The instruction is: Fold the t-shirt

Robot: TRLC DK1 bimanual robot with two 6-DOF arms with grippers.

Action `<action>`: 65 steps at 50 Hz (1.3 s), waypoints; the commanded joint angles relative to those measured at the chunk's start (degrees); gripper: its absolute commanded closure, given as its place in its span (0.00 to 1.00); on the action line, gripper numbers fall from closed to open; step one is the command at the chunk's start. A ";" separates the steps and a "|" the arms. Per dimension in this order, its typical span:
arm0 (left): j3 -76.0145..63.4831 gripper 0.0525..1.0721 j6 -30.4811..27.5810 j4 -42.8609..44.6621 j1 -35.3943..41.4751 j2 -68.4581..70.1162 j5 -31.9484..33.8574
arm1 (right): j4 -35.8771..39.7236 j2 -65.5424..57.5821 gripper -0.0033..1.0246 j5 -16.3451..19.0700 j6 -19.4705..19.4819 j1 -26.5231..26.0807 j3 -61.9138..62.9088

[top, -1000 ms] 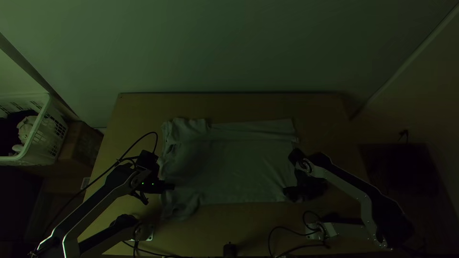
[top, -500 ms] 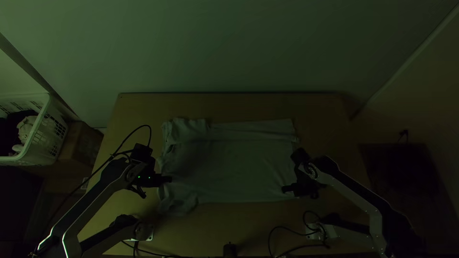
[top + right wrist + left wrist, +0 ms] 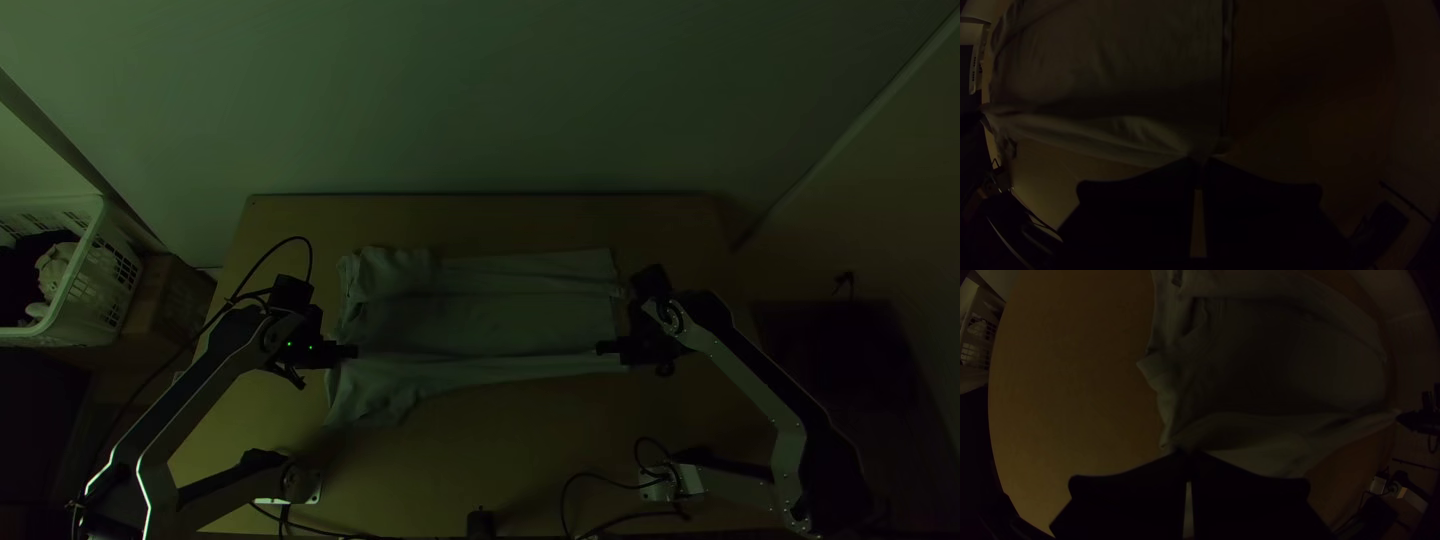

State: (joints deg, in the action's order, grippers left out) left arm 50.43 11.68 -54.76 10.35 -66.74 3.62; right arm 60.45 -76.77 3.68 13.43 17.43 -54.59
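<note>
T-shirt [image 3: 490,322] pinched, left tool [image 3: 353,352] facing right tool [image 3: 602,348]

The t-shirt [image 3: 500,325] before me is matt, creased cloth. My table [image 3: 520,450] is smooth wood; the basket [image 3: 98,212], pale plastic; my black fingers [image 3: 345,351], matt.

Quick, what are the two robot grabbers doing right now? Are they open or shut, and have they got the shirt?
Left gripper: closed, holding the t-shirt.
Right gripper: closed too, holding the same t-shirt farther along.
</note>
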 commanded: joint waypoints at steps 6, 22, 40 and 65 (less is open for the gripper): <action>4.94 0.97 -1.22 0.80 -1.03 -4.54 0.95 | -1.38 -6.46 0.97 -0.87 -1.39 -2.31 -7.81; 15.75 0.97 -2.72 1.24 -4.46 -14.38 2.89 | -2.96 -17.09 0.97 -0.87 -2.62 -4.77 -19.06; 27.88 0.97 -3.25 1.76 -5.95 -25.11 4.29 | -4.63 -27.82 0.97 -0.69 -2.80 -5.57 -30.23; 40.80 0.97 -2.10 2.99 -7.54 -37.23 4.29 | -6.48 -37.40 0.97 -0.26 -2.71 -8.03 -38.66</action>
State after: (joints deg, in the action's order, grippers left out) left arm 88.27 9.37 -52.27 3.95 -101.86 7.75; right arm 54.76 -112.68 3.55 11.27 9.98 -91.77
